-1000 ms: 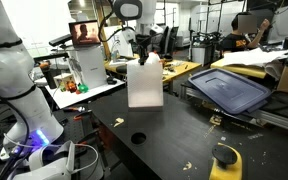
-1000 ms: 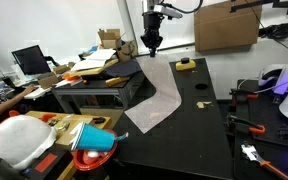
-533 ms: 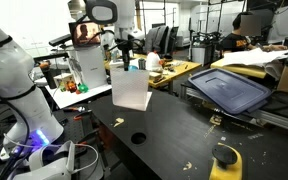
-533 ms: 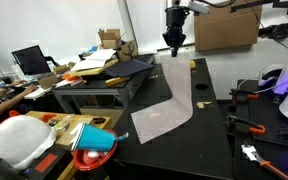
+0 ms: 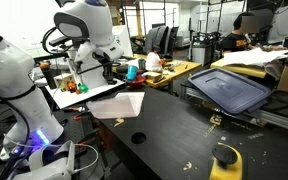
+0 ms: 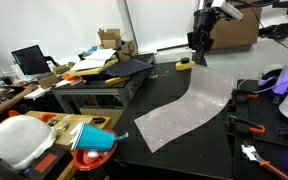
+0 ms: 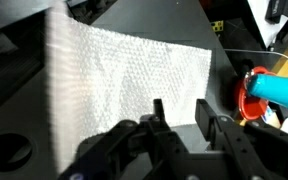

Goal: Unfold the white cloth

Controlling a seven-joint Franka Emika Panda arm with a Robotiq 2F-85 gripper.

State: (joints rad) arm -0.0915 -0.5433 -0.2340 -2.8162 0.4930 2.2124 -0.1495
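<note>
- A robotics lab: a white jointed robot arm [image 5: 84, 25] reaches over a wide black counter [image 5: 184, 130].
- The arm's bulky white base stands beside the counter.
- Behind are a black computer monitor [image 6: 29, 62], brown cardboard boxes [image 6: 109, 40] and cluttered workbenches.

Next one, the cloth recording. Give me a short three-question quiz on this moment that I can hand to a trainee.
1. True or false: the white cloth lies bunched in a heap.
2. What colour is the table under it? A black, B white, C wooden brown.
3. Fill in: in an exterior view the gripper stands at one ___ end of the cloth strip.
Key: 1 false, it lies spread out as a long strip. 2 A. 3 short.
</note>
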